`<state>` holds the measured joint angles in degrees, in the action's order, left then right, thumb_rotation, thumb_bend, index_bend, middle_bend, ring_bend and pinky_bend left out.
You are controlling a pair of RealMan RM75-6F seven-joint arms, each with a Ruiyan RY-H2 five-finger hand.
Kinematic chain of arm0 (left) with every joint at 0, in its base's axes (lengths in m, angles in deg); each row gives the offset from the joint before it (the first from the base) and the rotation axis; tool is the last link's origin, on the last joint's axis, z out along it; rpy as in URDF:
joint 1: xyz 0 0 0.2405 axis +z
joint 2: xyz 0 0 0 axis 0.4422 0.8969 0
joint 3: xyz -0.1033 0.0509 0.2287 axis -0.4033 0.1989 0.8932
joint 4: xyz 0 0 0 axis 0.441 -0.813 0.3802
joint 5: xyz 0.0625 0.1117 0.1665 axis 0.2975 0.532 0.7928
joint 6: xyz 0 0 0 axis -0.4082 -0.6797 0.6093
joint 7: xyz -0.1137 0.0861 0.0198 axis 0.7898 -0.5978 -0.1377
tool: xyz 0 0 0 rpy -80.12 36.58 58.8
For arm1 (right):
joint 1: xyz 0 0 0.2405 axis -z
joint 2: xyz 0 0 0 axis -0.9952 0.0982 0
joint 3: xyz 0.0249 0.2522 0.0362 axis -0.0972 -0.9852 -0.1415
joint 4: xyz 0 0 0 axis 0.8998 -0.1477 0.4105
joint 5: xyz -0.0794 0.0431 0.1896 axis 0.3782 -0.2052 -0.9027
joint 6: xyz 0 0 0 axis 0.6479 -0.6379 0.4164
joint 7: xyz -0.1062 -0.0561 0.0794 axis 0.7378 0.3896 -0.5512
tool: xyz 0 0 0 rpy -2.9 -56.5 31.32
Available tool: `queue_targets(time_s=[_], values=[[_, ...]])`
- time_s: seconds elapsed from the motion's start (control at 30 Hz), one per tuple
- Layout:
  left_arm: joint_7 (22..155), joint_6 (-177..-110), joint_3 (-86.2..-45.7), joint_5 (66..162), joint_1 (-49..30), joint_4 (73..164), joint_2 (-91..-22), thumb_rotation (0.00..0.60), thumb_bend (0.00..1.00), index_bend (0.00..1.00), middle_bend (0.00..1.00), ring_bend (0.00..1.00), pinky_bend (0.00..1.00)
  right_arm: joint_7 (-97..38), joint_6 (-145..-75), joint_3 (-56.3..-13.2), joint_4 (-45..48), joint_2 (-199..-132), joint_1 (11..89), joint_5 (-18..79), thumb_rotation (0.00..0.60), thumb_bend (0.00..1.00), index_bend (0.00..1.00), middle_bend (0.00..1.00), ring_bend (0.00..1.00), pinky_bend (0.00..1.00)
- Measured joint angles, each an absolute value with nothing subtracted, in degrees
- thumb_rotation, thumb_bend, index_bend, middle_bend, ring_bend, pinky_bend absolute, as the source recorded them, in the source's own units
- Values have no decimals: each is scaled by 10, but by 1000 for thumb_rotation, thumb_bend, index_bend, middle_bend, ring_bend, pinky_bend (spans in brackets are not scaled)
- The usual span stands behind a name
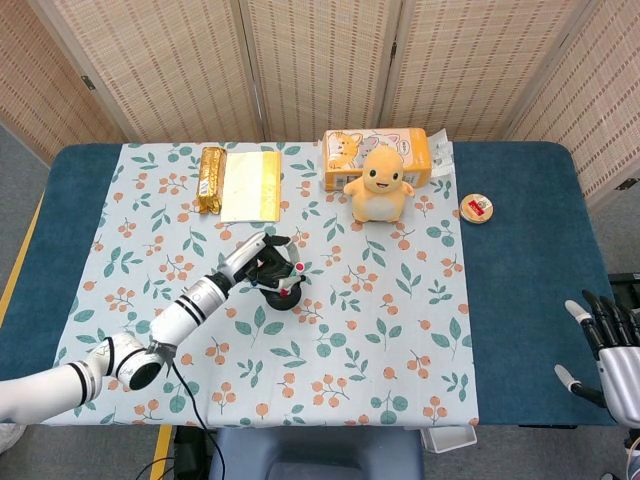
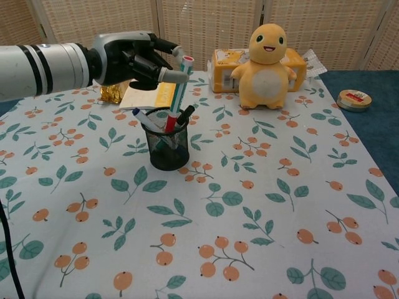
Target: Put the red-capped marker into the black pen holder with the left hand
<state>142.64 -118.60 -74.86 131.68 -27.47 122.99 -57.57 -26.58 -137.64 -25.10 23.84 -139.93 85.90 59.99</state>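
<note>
Gripping the red-capped marker (image 2: 177, 93) — left hand (image 2: 134, 59), cap-end inside black pen holder (image 2: 166, 149) rim.

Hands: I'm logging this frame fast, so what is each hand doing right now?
Left hand: holds the red-capped marker, cap end down in the black pen holder.
Right hand: open, holding nothing.

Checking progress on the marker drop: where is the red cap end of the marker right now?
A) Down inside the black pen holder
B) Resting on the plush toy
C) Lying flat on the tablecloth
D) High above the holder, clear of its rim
A: in the chest view the red-capped marker, held by the left hand, has its cap end below the rim of the black pen holder.
</note>
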Motion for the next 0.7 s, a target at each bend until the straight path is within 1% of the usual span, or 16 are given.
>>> queue_targets(time_s=[0.1,0.3,0.43,0.47,0.53,0.57,0.6,0.63,0.7], values=[[1435,-1197,-741,1325,-270,1223,-578,600,249,452,1000,943,968,-263,-1377,-251,239,-1401,859,601,600,189,113,16,0,0],[1425,-1219,-733,1328,-255,1224,-559,600,184,361,1000,906,945,-255,-1371,-252,240,-1403,858,599,600,188,114,16,0,0],[1409,-1240,-728,1332,-238,1249,-520,600,166,293,997,858,915,-254,-1370,-253,240,-1403,857,597,600,189,114,16,0,0],[1401,-1248,-726,1335,-231,1258,-506,600,163,266,981,833,902,-255,-1370,-254,240,-1403,857,597,600,189,113,16,0,0],[1374,-1270,-719,1341,-212,1282,-467,600,156,219,939,785,881,-257,-1370,-254,240,-1403,857,596,600,188,113,16,0,0],[1357,-1281,-715,1344,-201,1293,-449,600,151,184,895,735,864,-257,-1370,-255,240,-1403,857,595,600,188,113,16,0,0],[1337,-1294,-710,1347,-190,1304,-431,600,145,146,833,664,842,-256,-1369,-255,241,-1403,857,595,600,188,113,16,0,0],[1307,-1313,-704,1350,-172,1319,-406,600,141,118,783,616,823,-255,-1369,-255,241,-1404,856,595,600,188,113,16,0,0],[1253,-1344,-692,1352,-141,1346,-367,600,131,29,595,455,755,-250,-1366,-255,242,-1405,855,595,600,188,113,16,0,0]])
